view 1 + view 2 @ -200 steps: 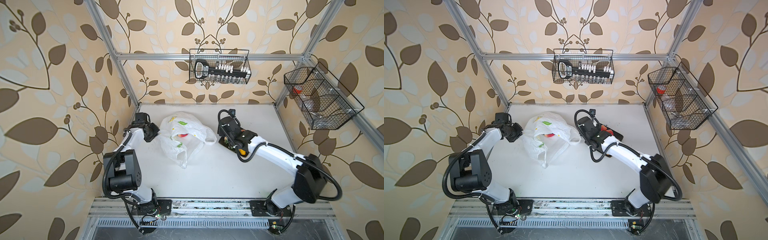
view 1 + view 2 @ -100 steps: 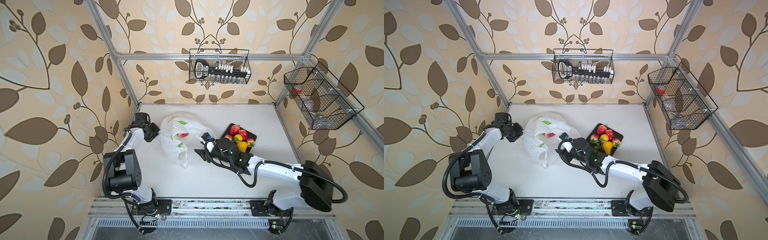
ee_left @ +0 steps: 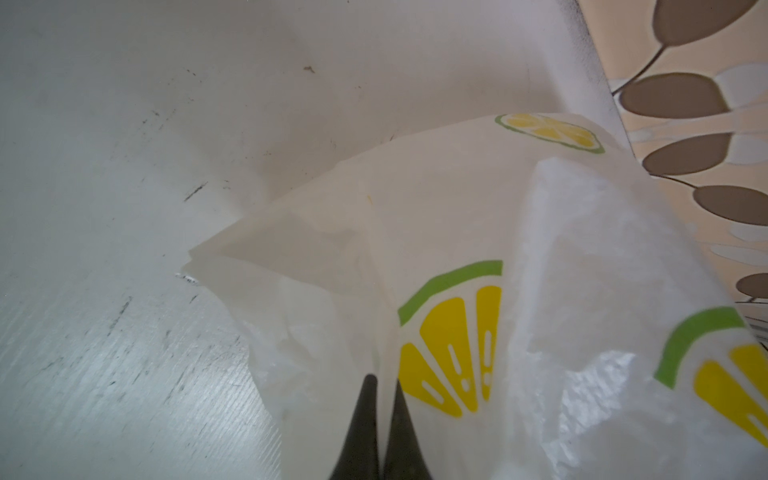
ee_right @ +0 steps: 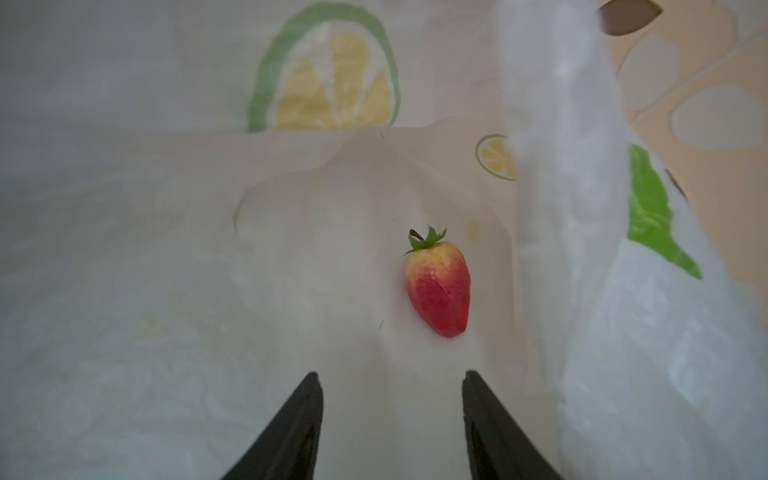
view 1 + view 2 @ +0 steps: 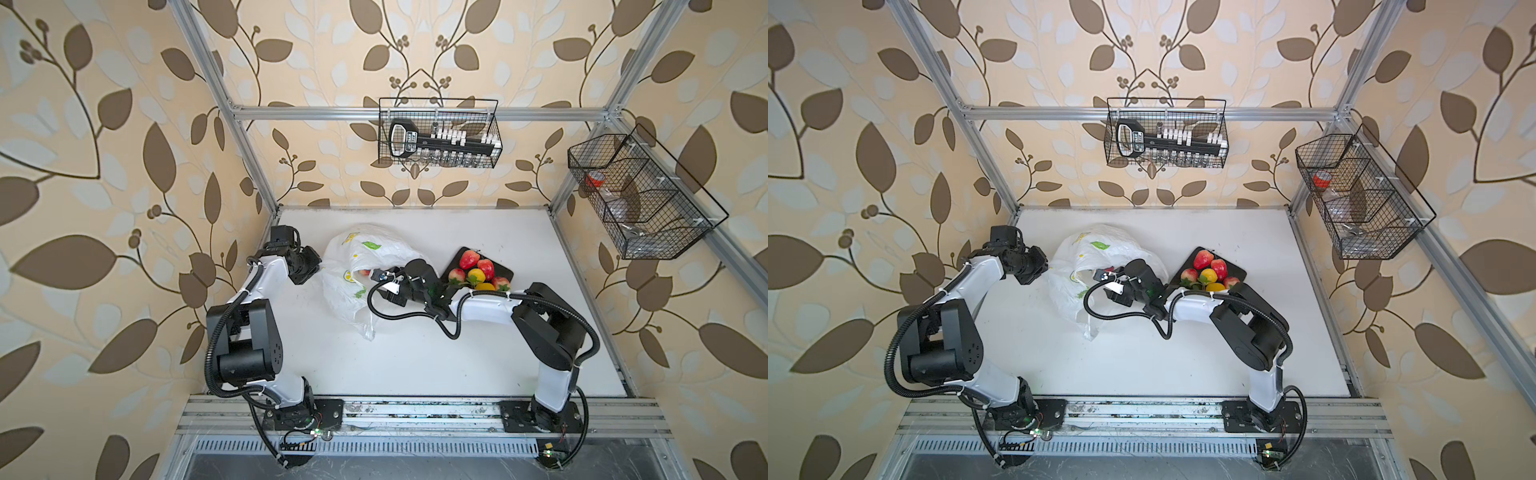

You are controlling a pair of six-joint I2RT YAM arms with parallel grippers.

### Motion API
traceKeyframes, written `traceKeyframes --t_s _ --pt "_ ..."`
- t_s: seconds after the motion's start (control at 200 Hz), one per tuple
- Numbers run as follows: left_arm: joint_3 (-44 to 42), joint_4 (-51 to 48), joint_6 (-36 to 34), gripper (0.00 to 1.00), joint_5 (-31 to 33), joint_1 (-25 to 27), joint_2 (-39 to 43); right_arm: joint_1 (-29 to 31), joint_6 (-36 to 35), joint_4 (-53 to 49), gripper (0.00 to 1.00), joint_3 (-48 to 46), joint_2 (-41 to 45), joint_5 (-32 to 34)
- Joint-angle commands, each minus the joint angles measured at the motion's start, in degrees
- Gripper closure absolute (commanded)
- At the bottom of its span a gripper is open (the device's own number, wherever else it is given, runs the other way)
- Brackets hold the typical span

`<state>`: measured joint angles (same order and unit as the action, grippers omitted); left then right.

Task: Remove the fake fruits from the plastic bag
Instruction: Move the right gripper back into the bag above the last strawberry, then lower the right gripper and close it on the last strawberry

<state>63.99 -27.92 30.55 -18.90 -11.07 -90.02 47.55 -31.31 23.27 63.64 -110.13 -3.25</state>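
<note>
Table (image 5: 415, 361): 1, white, scuffed.
Arms: 2. Left arm (image 5: 266, 282) is left of the plastic bag (image 5: 376, 251), right arm (image 5: 486, 307) is right of it.
Wire baskets: 2, both up on the walls beyond the bag. One is on the back wall (image 5: 438, 133), one on the right wall (image 5: 640, 195).
Bag: 1, lemon print, crumpled on the table, mouth facing right in both top views.
Tray (image 5: 503, 273): 1, dark, near the bag's right side.
Fake fruits (image 5: 476, 275): 7 visible. 6 are piled on the tray: four reddish, one yellow, one yellow-orange. The right arm covers the tray's near edge. 1 strawberry (image 4: 438, 291) lies inside the bag on the lower film.
Left gripper (image 3: 381, 380): at the bag's left edge, clenched on a fold of bag film.
Right gripper (image 4: 390, 376): inside the bag mouth, jaws apart, nothing between them. The strawberry is just ahead of the fingertips, untouched.
</note>
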Motion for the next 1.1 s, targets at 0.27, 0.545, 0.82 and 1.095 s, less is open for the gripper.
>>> traceKeyframes --t_s 0.27,0.545,0.82,1.095 --pt "2.05 -1.65 -3.10 1.00 -2.95 -0.18 -1.03 -1.24 -9.87 0.01 0.40 10.93 -10.32 -0.46" --pt "2.27 -1.78 -4.09 1.00 -3.99 0.04 -2.18 -2.55 -6.40 -8.35 0.30 20.43 -17.39 -1.33" --pt "3.06 -2.49 -5.01 1.00 -5.07 0.83 -3.90 -2.75 -0.64 -12.80 0.21 30.36 -23.61 -1.10" --pt "3.88 -3.46 -5.82 1.00 -6.06 1.25 -5.20 -2.76 1.98 -18.27 0.14 41.53 -31.49 -0.23"
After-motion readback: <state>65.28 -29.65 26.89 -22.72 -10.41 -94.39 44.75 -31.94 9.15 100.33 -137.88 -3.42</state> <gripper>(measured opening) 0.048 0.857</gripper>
